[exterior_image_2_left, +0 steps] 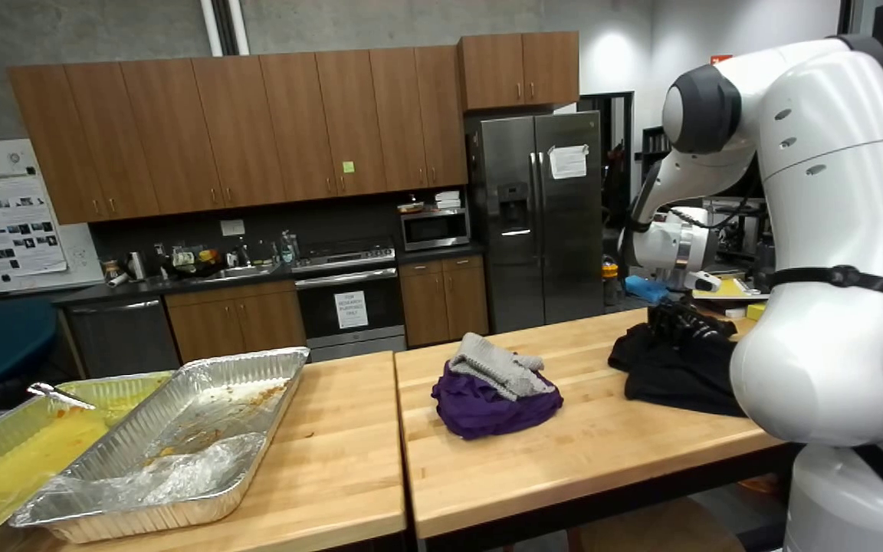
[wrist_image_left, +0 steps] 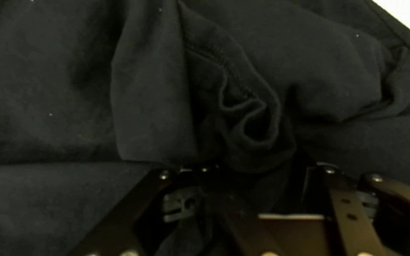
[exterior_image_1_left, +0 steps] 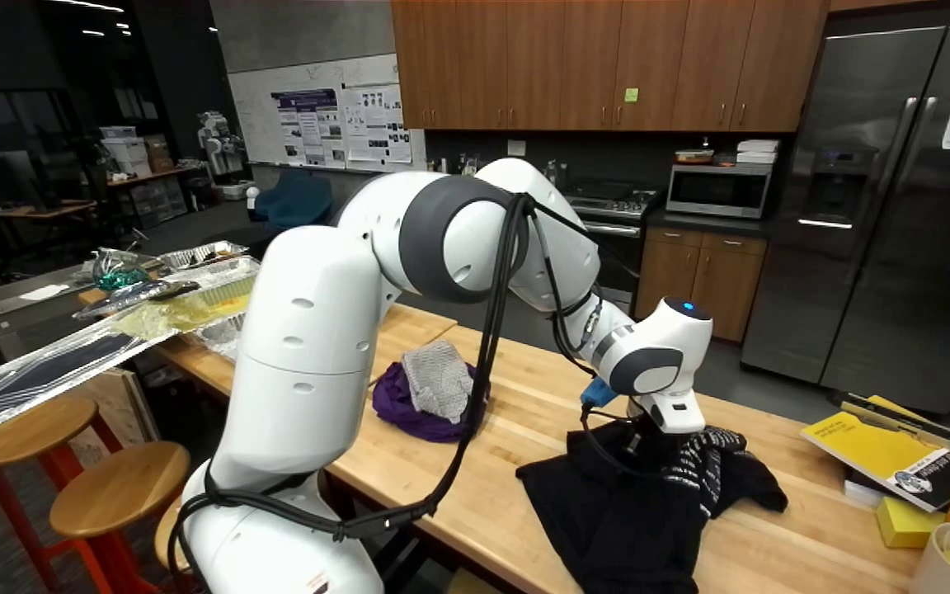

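The black garment (exterior_image_1_left: pixel 632 528) lies rumpled on the bench (exterior_image_1_left: pixel 533 379), its folds bunched between the fingers (wrist_image_left: pixel 349 209), which stand apart; whether they pinch it I cannot tell. The garment's loose layers could slip from a shallow pinch or catch in one thick clump. The bench is pale wood. Well apart from the garment sits purple cloth (exterior_image_2_left: pixel 480 410) topped with grey knit (exterior_image_2_left: pixel 499 366); beyond the garment stand wooden cupboards (exterior_image_2_left: pixel 280 130) and a fridge (exterior_image_2_left: pixel 513 268).

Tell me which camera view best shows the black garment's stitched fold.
The wrist view: it shows the stitched fold close up. Both exterior views show the black garment from farther off, and that fold cannot be made out.
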You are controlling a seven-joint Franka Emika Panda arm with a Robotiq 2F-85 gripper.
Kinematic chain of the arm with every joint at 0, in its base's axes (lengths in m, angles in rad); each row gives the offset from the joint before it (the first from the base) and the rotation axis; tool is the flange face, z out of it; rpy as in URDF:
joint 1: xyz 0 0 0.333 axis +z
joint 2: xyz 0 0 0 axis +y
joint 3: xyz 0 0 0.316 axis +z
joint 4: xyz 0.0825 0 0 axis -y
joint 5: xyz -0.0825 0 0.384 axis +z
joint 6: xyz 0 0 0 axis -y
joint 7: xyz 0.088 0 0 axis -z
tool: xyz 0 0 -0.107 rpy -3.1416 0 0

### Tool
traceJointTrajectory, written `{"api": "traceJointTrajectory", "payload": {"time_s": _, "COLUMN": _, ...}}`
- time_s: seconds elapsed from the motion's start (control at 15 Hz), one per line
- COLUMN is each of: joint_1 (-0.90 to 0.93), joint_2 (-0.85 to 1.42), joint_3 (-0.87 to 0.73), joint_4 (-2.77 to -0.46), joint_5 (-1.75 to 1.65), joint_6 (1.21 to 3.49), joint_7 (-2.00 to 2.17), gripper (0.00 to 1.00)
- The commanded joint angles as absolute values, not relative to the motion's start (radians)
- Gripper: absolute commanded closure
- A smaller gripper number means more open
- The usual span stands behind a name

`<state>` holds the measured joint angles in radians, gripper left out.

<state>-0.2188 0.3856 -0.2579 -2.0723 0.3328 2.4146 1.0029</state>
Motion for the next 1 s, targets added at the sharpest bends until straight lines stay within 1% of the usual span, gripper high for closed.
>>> {"api": "traceJointTrajectory", "payload": {"time_s": 0.0, "joint_1": -0.211, "joint_2": 0.389, "joint_3": -0.258, "joint_4": -2.089, "joint_5": 0.317, "joint_6": 2.431, "joint_7": 0.986, "gripper": 0.77}}
{"api": "traceJointTrajectory", "payload": {"time_s": 0.13, "joint_1": -0.211, "joint_2": 0.387, "joint_3": -0.259, "joint_4": -2.090, "joint_5": 0.317, "joint_6": 2.434, "joint_7": 0.980, "gripper": 0.85}}
{"api": "traceJointTrajectory", "payload": {"time_s": 0.27, "joint_1": -0.210, "joint_2": 0.382, "joint_3": -0.260, "joint_4": -2.092, "joint_5": 0.315, "joint_6": 2.436, "joint_7": 0.977, "gripper": 0.95}}
{"api": "traceJointTrajectory", "payload": {"time_s": 0.33, "joint_1": -0.211, "joint_2": 0.378, "joint_3": -0.258, "joint_4": -2.095, "joint_5": 0.317, "joint_6": 2.439, "joint_7": 0.973, "gripper": 0.93}}
{"api": "traceJointTrajectory", "payload": {"time_s": 0.47, "joint_1": -0.211, "joint_2": 0.364, "joint_3": -0.258, "joint_4": -2.099, "joint_5": 0.318, "joint_6": 2.441, "joint_7": 0.960, "gripper": 0.94}}
{"api": "traceJointTrajectory", "payload": {"time_s": 0.6, "joint_1": -0.213, "joint_2": 0.342, "joint_3": -0.258, "joint_4": -2.105, "joint_5": 0.317, "joint_6": 2.448, "joint_7": 0.936, "gripper": 0.94}}
{"api": "traceJointTrajectory", "payload": {"time_s": 0.93, "joint_1": -0.200, "joint_2": 0.239, "joint_3": -0.267, "joint_4": -2.140, "joint_5": 0.272, "joint_6": 2.539, "joint_7": 0.842, "gripper": 0.94}}
